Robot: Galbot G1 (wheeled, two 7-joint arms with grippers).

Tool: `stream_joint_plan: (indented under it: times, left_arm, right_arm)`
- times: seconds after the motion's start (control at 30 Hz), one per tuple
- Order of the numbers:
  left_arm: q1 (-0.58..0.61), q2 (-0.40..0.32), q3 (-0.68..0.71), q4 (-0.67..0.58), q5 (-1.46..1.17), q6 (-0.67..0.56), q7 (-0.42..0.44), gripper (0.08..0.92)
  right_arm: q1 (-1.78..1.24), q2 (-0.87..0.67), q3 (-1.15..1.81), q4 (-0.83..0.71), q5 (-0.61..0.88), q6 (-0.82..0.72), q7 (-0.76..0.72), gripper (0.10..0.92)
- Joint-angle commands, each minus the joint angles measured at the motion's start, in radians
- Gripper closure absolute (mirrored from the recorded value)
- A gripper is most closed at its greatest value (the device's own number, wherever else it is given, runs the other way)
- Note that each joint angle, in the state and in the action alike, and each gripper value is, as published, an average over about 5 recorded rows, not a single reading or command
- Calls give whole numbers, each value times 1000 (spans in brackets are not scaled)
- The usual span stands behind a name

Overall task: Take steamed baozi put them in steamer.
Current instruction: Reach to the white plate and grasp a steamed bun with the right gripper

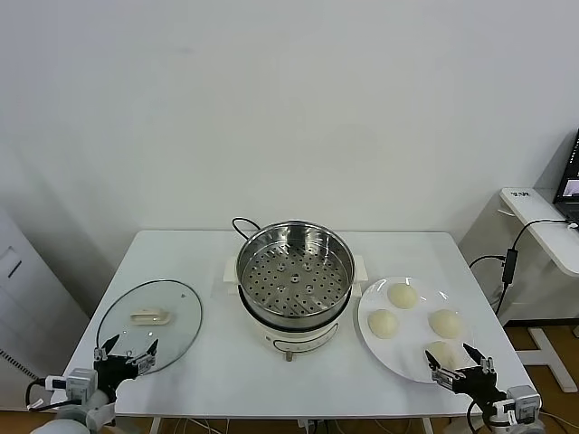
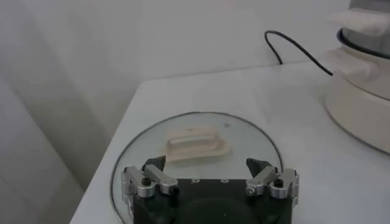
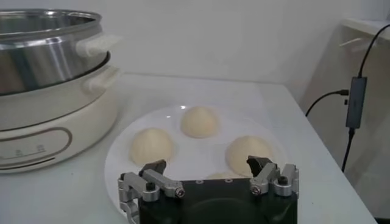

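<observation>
**Four baozi on the plate, steamer empty, both arms low at the near edge**

From the head view, the steamer (image 1: 295,276) stood at the middle of the white tabletop (image 1: 217,362), its perforated tray bare. Four steamed baozi (image 1: 403,295) lay on a white plate (image 1: 371,334) just to its right. A glass lid (image 1: 149,325) lay flat on the left side. The left gripper (image 1: 127,352) hung over the lid's near rim, the right gripper (image 1: 459,360) over the plate's near rim, both with jaws spread and holding nothing.

In the left wrist view, the left gripper (image 2: 210,170) showed parted jaws above the lid (image 2: 256,137) and its cream handle (image 2: 198,145); the steamer's base (image 2: 359,100) and black cord (image 2: 298,45) sat beyond.

In the right wrist view, the right gripper (image 3: 210,173) stood open over the plate (image 3: 119,167), with the baozi (image 3: 199,122) ahead and the steamer (image 3: 49,55) beside them.
</observation>
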Motion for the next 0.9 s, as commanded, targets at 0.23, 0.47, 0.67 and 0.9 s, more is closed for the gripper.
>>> stream_joint_plan:
  times: [0.23,0.47,0.67,0.9]
  left_arm:
    - [10,12,-5,-9,-8,-1,5,177]
    - [-39,28,37,-10,-8,25,7,177]
    - [-42,34,34,-7,-7,37,7,177]
    - [-45,42,29,-3,-5,50,5,177]
  right_arm:
    - [231,-143,-29,-64,-497,55,-108,203]
    - [384,-286,-105,-196,-805,127,-138,203]
    - [638,-385,-308,-322,-839,146,-374,203]
    - [1032,-465,-695,-474,-784,172,-562,203]
